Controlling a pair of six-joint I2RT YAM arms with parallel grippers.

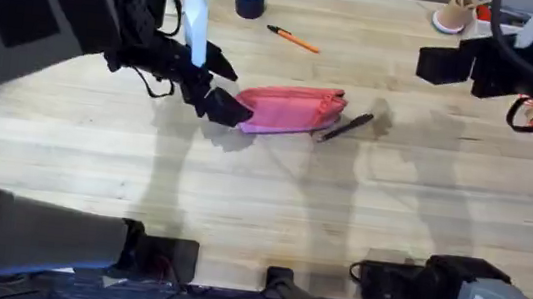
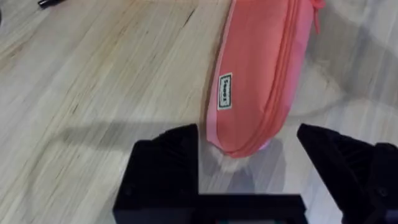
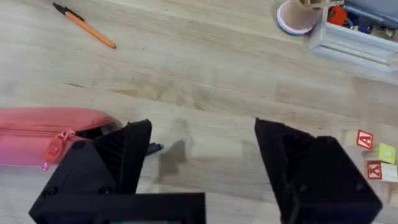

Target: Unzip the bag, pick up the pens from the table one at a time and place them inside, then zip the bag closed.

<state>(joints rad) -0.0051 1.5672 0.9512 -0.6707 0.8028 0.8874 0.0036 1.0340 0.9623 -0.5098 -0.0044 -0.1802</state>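
Left hand (image 2: 249, 146) is spread wide at the near end of the pink bag (image 1: 289, 109), whose rounded end lies between its fingers on the bench (image 1: 271, 200); the zipper looks partly open. Beyond the bag's far end lies the black pen (image 1: 346, 127), the orange pen (image 1: 294, 39) farther off. Right hand (image 3: 202, 149) hovers wide apart, holding nothing, the bag's zipper pull (image 3: 57, 147) just beside one finger.

The light wooden plank table (image 1: 271, 200) is seen from above and forward by the overhead camera. The soft pink fabric pouch (image 2: 261, 74) is viewed closely from the left wrist; its far-right zipper end (image 3: 43, 134) is shared with the right wrist view.
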